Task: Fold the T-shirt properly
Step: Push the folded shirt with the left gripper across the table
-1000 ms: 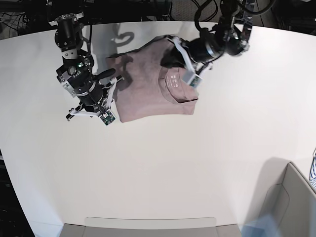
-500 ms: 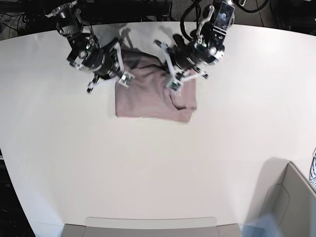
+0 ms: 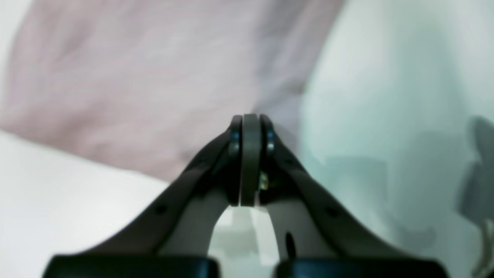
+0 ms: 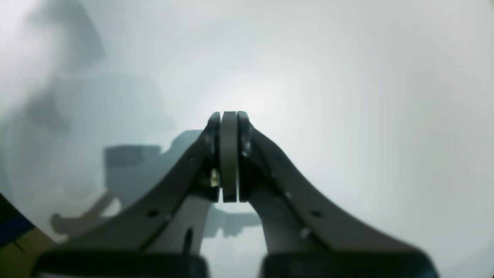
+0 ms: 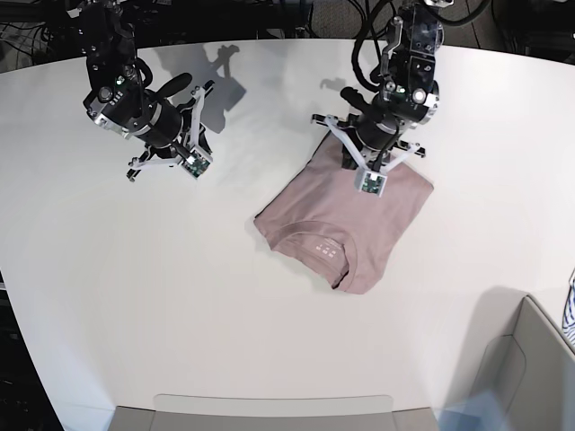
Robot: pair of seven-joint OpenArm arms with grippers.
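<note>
While both arms are hanging above the white table (image 5: pixel 269 341), the T-shirt (image 5: pixel 346 215) is lying folded into a compact mauve-pink rectangle right of the table's middle, its neck opening and small white label facing the near edge. 2 grippers are showing their jaws pressed together and holding nothing: the left gripper (image 5: pixel 373 180) is sitting over the shirt's far edge, and the right gripper (image 5: pixel 191 163) is hovering over bare table well to the side
</note>
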